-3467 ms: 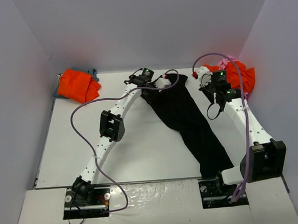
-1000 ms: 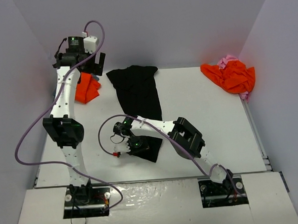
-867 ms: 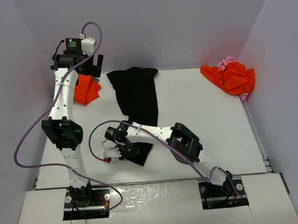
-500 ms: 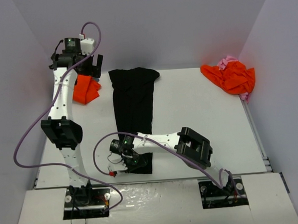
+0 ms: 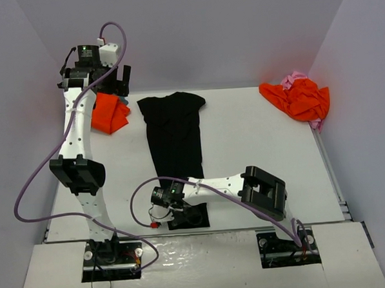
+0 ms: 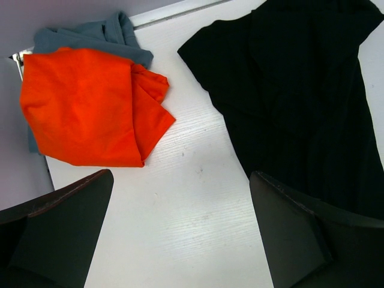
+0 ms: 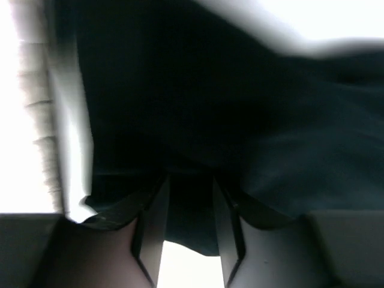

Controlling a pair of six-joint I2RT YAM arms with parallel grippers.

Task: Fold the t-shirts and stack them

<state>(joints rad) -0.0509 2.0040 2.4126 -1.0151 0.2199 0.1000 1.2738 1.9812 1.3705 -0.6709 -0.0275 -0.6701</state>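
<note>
The black t-shirt (image 5: 173, 129) lies stretched out in a long strip from the back of the table to its near edge. My right gripper (image 5: 183, 215) sits low at the shirt's near hem. In the right wrist view its fingers stand apart, open (image 7: 191, 180), with the black cloth (image 7: 210, 90) lying loose between them. My left gripper (image 5: 117, 83) hangs high at the back left, wide open and empty (image 6: 181, 177). Below it are a bright orange t-shirt (image 6: 84, 108) lying on a blue-grey one (image 6: 90, 36), and the black shirt's sleeve (image 6: 300, 90).
A second orange shirt (image 5: 300, 99) is bunched with a pink one (image 5: 297, 77) in the back right corner. The folded orange shirt (image 5: 107, 113) lies at the back left. Grey walls close in the white table (image 5: 257, 147) on three sides.
My right gripper has pulled the black shirt's hem toward the near edge, drawing the shirt straight, and its jaws have parted. The left arm has risen high and moved to the back left.
</note>
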